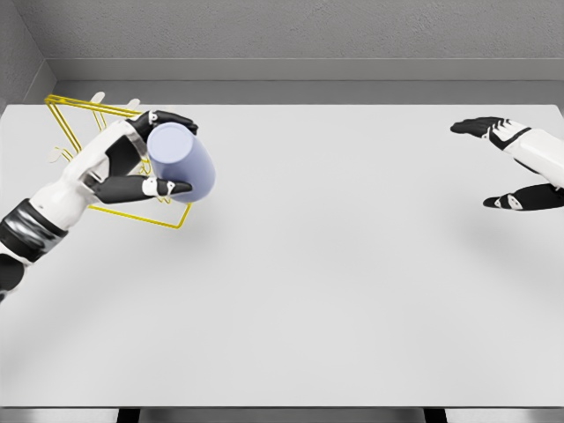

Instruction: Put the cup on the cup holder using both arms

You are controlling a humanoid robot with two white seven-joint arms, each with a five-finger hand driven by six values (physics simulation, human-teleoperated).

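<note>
A pale lavender cup (182, 163) is held upside down in my left hand (145, 159), whose black-tipped fingers wrap it from above and below. The hand holds the cup over the yellow wire cup holder (77, 113) at the table's far left; much of the holder's frame is hidden behind the hand and forearm. My right hand (511, 166) hovers at the far right edge of the view, fingers spread and holding nothing, far from the cup.
The white table (335, 264) stretches across the whole view. A grey wall runs behind its far edge, with a corner at the upper left.
</note>
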